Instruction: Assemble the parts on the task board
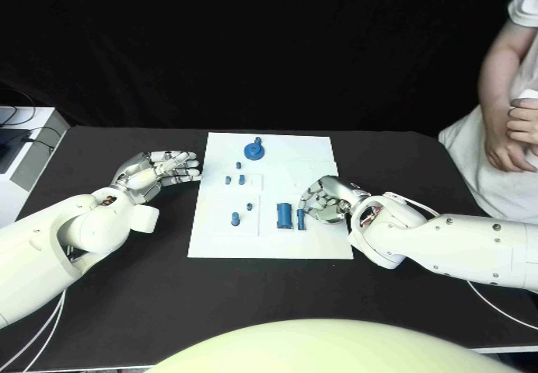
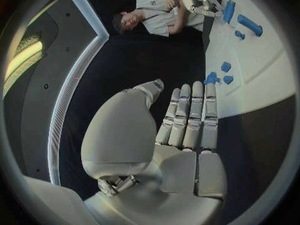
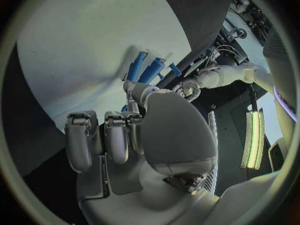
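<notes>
Right hand (image 1: 327, 200), fingers curled and holding nothing, beside the two blue cylinders (image 1: 291, 215) at the task board's (image 1: 269, 233) 4 o'clock: pinch one cleanly; left hand (image 1: 157, 172) spread, idle.

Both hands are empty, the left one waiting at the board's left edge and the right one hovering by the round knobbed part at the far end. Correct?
Not quite. In the head view the right hand is by the two blue cylinders near the task board's front right, not by the round knobbed part at the far end. The left hand is beside the board's left edge, empty.
</notes>
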You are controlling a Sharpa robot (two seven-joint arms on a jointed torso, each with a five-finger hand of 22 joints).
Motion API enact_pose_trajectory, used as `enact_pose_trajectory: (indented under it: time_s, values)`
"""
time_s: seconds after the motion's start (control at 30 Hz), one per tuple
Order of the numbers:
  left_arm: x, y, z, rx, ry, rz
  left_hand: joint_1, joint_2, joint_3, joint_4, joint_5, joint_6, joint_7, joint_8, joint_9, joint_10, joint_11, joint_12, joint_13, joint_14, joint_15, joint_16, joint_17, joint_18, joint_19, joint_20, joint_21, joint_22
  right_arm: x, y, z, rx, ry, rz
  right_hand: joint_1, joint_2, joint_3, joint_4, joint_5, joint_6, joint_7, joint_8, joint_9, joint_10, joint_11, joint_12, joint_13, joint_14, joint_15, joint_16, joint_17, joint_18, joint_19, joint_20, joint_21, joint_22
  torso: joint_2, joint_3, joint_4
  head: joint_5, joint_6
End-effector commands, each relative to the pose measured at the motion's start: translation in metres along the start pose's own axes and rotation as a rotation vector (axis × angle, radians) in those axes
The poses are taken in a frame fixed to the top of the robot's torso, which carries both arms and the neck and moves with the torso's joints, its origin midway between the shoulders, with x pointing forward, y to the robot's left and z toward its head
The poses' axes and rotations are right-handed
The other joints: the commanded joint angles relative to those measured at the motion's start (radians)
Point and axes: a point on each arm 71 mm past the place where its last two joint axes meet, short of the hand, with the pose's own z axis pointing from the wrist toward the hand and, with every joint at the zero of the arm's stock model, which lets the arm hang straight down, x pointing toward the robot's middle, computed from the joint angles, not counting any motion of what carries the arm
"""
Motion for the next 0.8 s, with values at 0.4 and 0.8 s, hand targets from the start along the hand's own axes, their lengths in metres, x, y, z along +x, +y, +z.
enact_pose_trajectory:
  time_s: [0.4, 0.8]
  values:
    - [0.0020, -0.0008, 0.0003, 0.011, 0.015, 0.000, 0.006, 0.004, -0.007, 0.003, 0.002, -0.003, 0.005, -0.004, -0.002, -0.009, 0.001, -0.004, 0.002, 0.005, 0.002, -0.008, 0.005, 0.012, 0.010, 0.001, -0.007, -0.004, 0.0068, 0.0021, -0.0022, -0.005, 0.039, -0.096, -0.128, -0.042, -0.070, 0.092, 0.023, 0.001, -0.005, 0.011, -0.027, 0.106, -0.010, 0.005, 0.263, 0.103, -0.014, 0.004, 0.253, -0.005, 0.094, -0.018, -0.006, 0.251, 0.001, 0.0011, 0.0003, 0.001, 0.000]
    - [0.0018, -0.0008, 0.0003, 0.011, 0.014, 0.002, 0.006, 0.004, -0.008, 0.003, 0.002, -0.004, 0.006, -0.005, -0.003, -0.010, 0.002, -0.004, 0.002, 0.005, 0.002, -0.009, 0.006, 0.012, 0.011, 0.001, -0.008, -0.004, 0.0075, 0.0043, -0.0020, -0.012, 0.037, -0.129, -0.173, -0.066, -0.117, 0.158, 0.039, 0.000, 0.000, 0.008, -0.052, 0.105, -0.006, 0.003, 0.262, 0.102, -0.012, 0.001, 0.247, -0.003, 0.092, -0.017, -0.016, 0.249, 0.000, 0.0003, 0.0006, 0.003, 0.000]
